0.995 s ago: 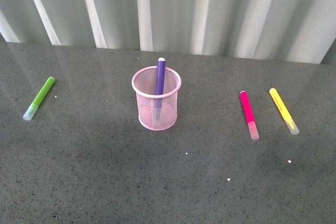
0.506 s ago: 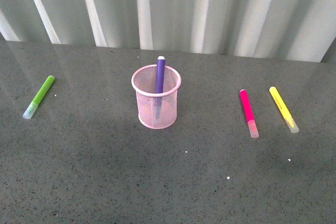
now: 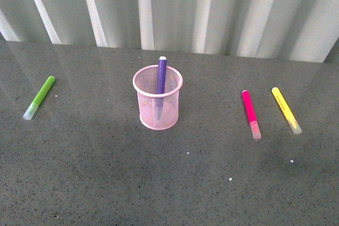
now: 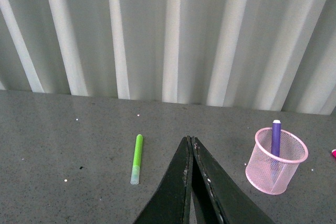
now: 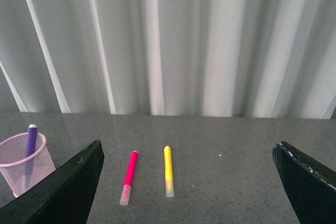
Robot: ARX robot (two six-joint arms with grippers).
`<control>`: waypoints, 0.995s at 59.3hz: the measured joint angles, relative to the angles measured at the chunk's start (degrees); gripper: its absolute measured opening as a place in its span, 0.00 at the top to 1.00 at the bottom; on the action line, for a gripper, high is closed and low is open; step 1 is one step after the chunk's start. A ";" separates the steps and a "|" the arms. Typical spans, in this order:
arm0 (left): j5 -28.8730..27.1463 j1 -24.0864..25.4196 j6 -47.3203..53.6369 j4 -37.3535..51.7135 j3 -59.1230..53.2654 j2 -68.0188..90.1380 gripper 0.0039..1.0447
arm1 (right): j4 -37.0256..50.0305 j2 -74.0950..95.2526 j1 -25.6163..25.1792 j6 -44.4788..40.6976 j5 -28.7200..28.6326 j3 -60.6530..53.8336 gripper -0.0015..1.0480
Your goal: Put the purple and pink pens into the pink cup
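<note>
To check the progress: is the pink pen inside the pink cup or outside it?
Outside. The pink pen lies flat on the table, apart from the pink cup, next to the yellow marker.

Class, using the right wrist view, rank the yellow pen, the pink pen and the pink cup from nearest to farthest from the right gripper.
1. Yellow pen, rightmost on the table, nearly ahead of the open right gripper.
2. Pink pen, beside it, to its left.
3. Pink cup, mid-table, holding the purple pen.
</note>
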 joint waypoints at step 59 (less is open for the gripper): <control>0.15 0.00 0.00 -12.74 0.02 -12.33 0.22 | -0.11 0.09 0.00 0.07 0.20 0.04 0.07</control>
